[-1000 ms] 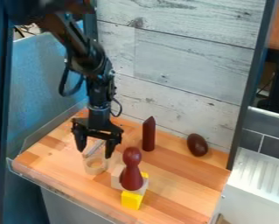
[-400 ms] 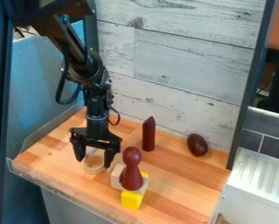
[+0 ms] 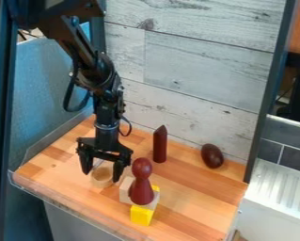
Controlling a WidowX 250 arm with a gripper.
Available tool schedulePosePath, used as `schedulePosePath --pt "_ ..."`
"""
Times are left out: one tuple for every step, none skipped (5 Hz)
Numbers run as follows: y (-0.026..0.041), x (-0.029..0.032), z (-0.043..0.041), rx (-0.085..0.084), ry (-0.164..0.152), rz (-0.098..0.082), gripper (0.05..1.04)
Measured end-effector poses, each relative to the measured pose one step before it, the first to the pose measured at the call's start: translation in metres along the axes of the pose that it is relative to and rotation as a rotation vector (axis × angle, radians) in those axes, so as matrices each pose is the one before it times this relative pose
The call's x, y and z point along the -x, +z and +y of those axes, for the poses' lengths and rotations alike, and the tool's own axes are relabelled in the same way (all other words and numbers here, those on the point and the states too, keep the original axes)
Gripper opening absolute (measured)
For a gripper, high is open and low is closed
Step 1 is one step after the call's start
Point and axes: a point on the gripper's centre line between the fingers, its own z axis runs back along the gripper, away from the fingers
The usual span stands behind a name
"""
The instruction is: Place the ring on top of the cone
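One gripper [image 3: 102,176] is hanging left of centre, its two fingers spread above one pale wooden ring [image 3: 102,184], which is sitting lower left of centre. One dark red cone-tipped post [image 3: 160,147] is standing near centre; one dark brown egg [image 3: 211,156] is resting right. One dark red pawn-shaped piece [image 3: 141,187] is standing among pale blocks [image 3: 125,189] and yellow [image 3: 141,215], lower centre; block count unclear.

In this camera view, I cannot read any text, label or brand name. Also for numbers and signs it is the same: there is none which can be read.
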Motion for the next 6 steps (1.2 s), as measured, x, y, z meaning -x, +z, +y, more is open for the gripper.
schedulePosePath --pt "-0.01391 0.00169 0.00315 -0.0272 0.0226 0.0513 0.952" --pt "0.00032 -0.00661 0.00414 -0.0202 0.0123 0.0135 0.757" --pt "0.00048 0.00523 -0.00128 0.0164 -0.0026 0.0352 0.755" --pt "0.02098 0.01009 -0.00197 0.0313 -0.0449 0.0070 0.755" --pt "0.04478 0.01394 0.00214 0.0032 -0.0360 -0.0423 0.755" --pt "0.03704 0.00953 -0.00211 0.0152 -0.0140 -0.0353 0.755"
